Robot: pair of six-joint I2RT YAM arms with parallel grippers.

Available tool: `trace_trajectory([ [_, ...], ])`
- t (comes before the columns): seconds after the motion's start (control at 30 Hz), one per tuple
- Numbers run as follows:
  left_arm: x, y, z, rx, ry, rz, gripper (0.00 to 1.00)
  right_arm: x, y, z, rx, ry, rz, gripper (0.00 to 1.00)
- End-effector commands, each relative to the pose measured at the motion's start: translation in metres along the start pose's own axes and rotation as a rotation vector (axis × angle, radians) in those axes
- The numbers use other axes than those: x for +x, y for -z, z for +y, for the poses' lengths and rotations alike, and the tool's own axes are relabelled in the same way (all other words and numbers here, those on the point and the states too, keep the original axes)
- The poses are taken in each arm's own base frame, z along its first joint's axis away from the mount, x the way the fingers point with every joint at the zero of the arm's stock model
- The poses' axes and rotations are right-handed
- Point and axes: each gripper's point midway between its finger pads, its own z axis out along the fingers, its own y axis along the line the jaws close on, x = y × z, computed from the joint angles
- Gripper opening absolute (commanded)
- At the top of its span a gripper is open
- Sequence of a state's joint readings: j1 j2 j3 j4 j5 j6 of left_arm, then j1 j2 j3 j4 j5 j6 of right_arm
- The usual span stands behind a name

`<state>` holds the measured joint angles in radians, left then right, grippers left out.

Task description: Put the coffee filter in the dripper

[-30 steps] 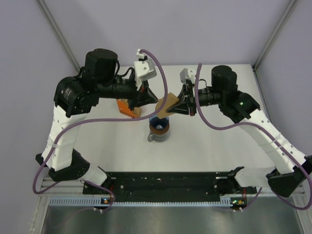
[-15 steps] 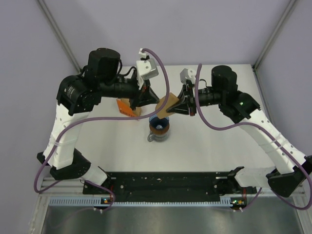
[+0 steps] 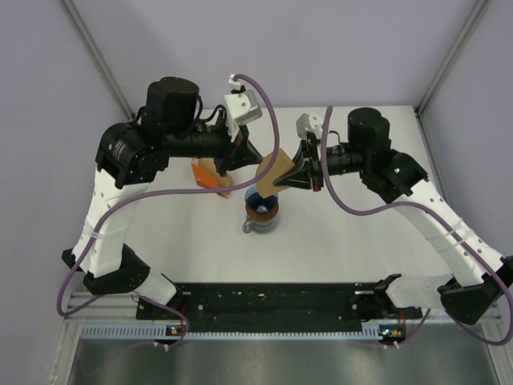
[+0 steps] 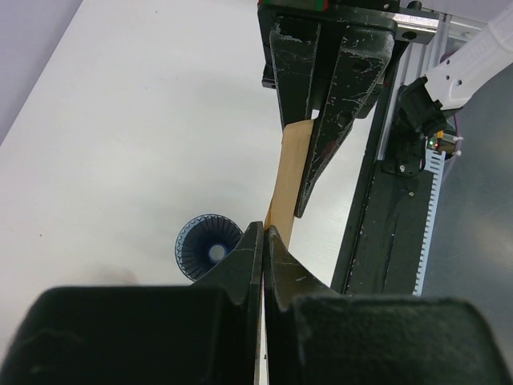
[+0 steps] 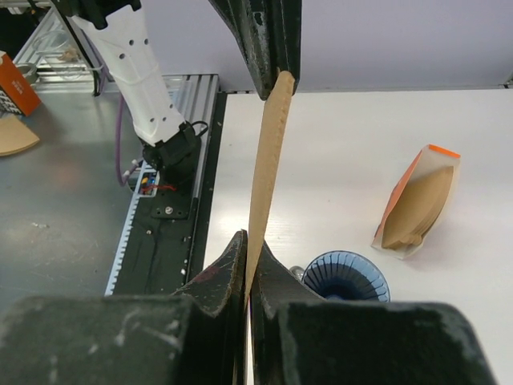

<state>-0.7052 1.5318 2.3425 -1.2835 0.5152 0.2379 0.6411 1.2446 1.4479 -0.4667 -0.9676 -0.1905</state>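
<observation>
Thin tan paper coffee filter (image 3: 275, 170), clamped by left pincer (image 4: 263, 229) and right pincer (image 5: 247, 241) above blue ribbed plastic dripper (image 3: 261, 210), probably for opening.

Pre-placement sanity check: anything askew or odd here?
The coffee filter is flat and unopened, pinched at opposite edges by the left gripper and right gripper, in the air near the dripper. The filter pack seems to lie on its side nearby. Nothing spilled or damaged.
</observation>
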Motion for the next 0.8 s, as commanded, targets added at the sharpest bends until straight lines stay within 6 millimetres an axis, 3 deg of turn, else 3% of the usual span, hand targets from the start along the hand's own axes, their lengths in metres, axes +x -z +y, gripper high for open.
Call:
trace_trajectory([
  [0.0,-0.007,0.002,0.000,0.003,-0.017,-0.032,0.00,-0.015,0.004,0.013,-0.025,0.065,-0.030,0.00],
  [0.63,-0.006,0.000,0.005,-0.028,0.035,-0.029,0.00,-0.015,0.006,0.016,-0.037,0.077,-0.032,0.00],
  [0.77,-0.002,-0.006,-0.002,0.020,0.072,-0.017,0.00,-0.016,0.005,0.017,-0.041,0.081,-0.035,0.00],
])
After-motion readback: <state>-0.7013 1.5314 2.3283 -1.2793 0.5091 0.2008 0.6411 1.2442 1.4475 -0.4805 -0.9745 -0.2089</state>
